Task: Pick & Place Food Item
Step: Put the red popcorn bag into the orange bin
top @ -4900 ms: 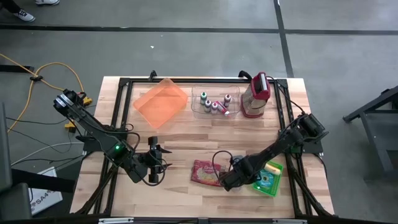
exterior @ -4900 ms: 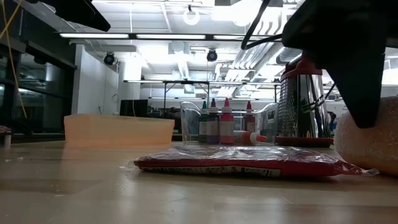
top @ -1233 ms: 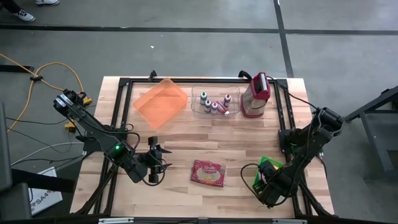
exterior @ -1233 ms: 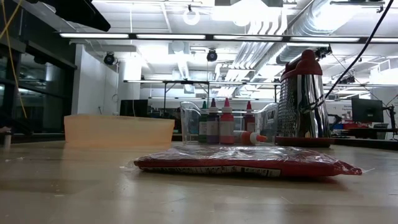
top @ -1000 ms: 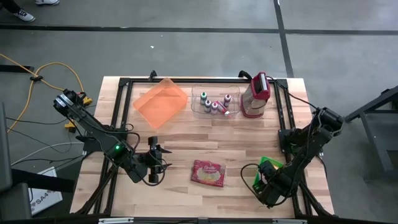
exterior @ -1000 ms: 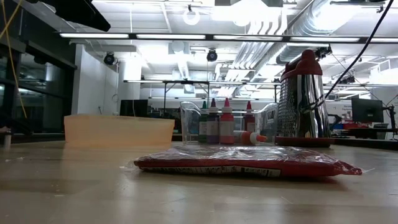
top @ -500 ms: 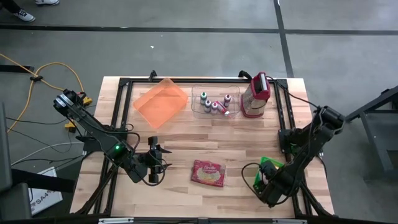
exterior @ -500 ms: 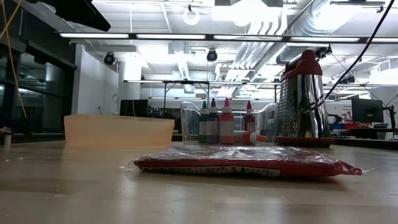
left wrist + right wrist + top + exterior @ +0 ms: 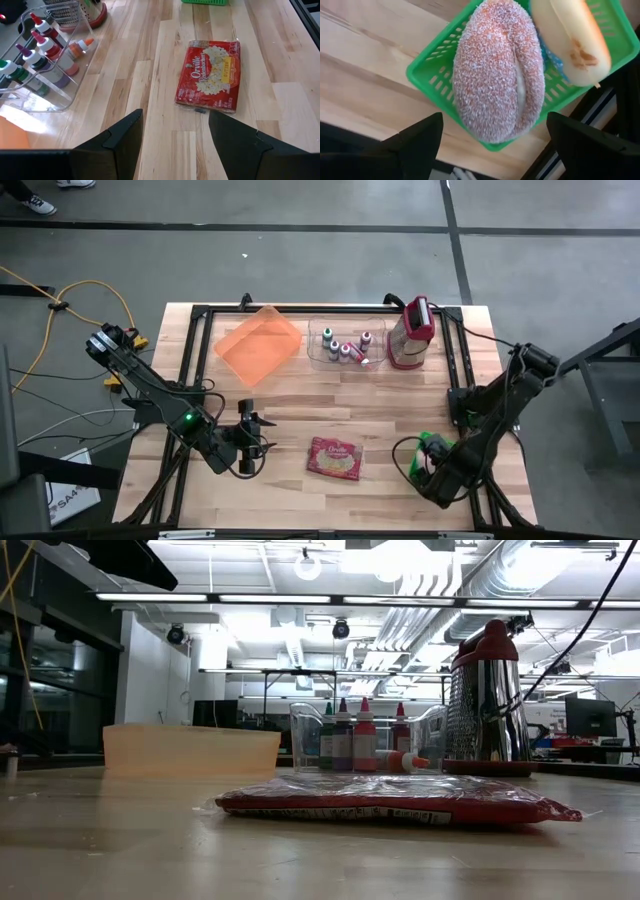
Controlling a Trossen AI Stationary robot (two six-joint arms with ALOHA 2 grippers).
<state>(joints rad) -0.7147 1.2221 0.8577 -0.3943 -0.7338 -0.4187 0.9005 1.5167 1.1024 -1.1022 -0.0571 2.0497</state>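
A sugar-coated doughnut (image 9: pixel 497 75) lies in a green basket (image 9: pixel 432 62) beside a smooth pale bun (image 9: pixel 570 40). The basket (image 9: pixel 433 446) stands near the table's right front corner. My right gripper (image 9: pixel 495 122) hangs open above the doughnut and points down, one finger on either side of it and clear of it. The arm hides part of the doughnut in the high view. A red popcorn packet (image 9: pixel 335 458) lies flat on the table at front centre. My left gripper (image 9: pixel 175 131) waits open to the packet's left (image 9: pixel 250 445), clear of it.
An orange tray (image 9: pixel 258 343), a clear bin of small bottles (image 9: pixel 345 347) and a red-topped metal grater (image 9: pixel 412 332) stand along the far edge. Black frame rails (image 9: pixel 458 370) run along the table's sides. Bare wood lies between the packet (image 9: pixel 390 802) and the far row.
My right gripper has risen a little above the green basket. The doughnut stays in the basket.
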